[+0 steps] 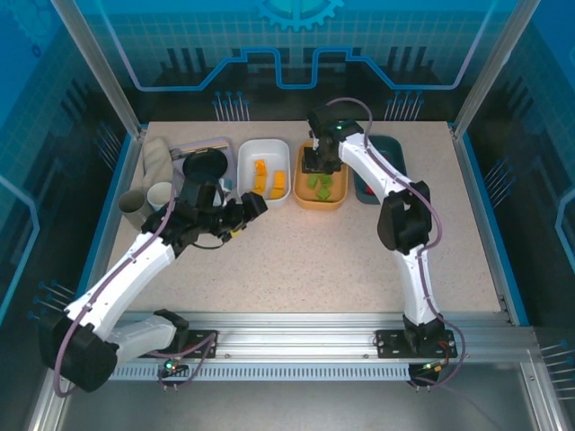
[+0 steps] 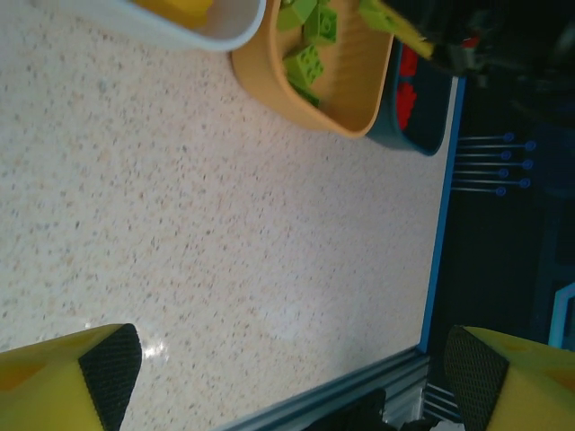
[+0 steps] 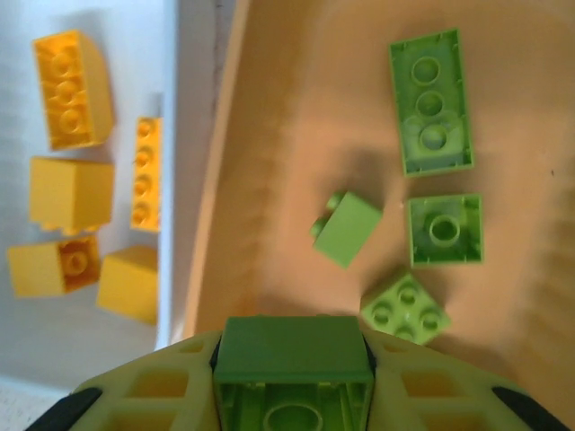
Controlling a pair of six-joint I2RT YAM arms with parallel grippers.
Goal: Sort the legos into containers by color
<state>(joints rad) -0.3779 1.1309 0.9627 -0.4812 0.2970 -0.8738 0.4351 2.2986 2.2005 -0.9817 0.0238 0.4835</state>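
right gripper: pinching green lego just above orange tub, four greens below | left gripper: spread, empty | sorted: yellows in white tub leftward, reds in teal tub rightward | remaining: dropping this lego, likely the last

Left wrist view: the top edge cuts off the white tub and its yellow brick, and the bottom edge cuts off the left fingers. The red bricks in the dark teal tub are too blurred to count. Right wrist view: the bottom edge crops the green brick and the right fingers. Top view: the right arm hides part of the dark teal tub.
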